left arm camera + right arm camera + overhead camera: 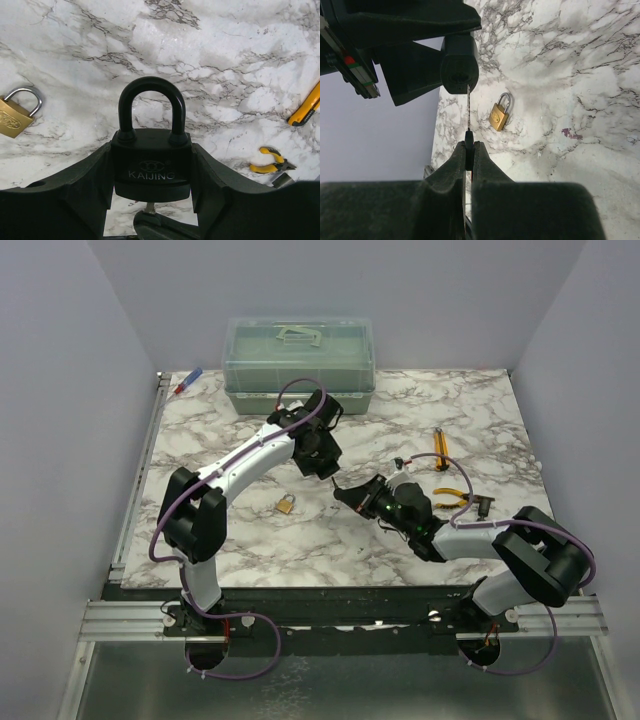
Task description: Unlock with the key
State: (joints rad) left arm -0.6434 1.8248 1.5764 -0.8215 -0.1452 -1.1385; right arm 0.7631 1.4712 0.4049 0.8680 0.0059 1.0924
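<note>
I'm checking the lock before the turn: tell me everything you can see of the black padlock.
The black padlock has a matte, plastic-looking body embossed KAIJING under a logo, and an arched shackle with both legs seated, so closed. The left tool clamps its body by the sides, above the marble table. The key, pinched by the right tool, meets the keyhole in its underside.

Plain pale-lavender walls (60, 390) enclose a white marble-patterned table (480, 410) on three sides. Soft, even light falls across it; an aluminium rail (130, 618) lines its near edge.
</note>
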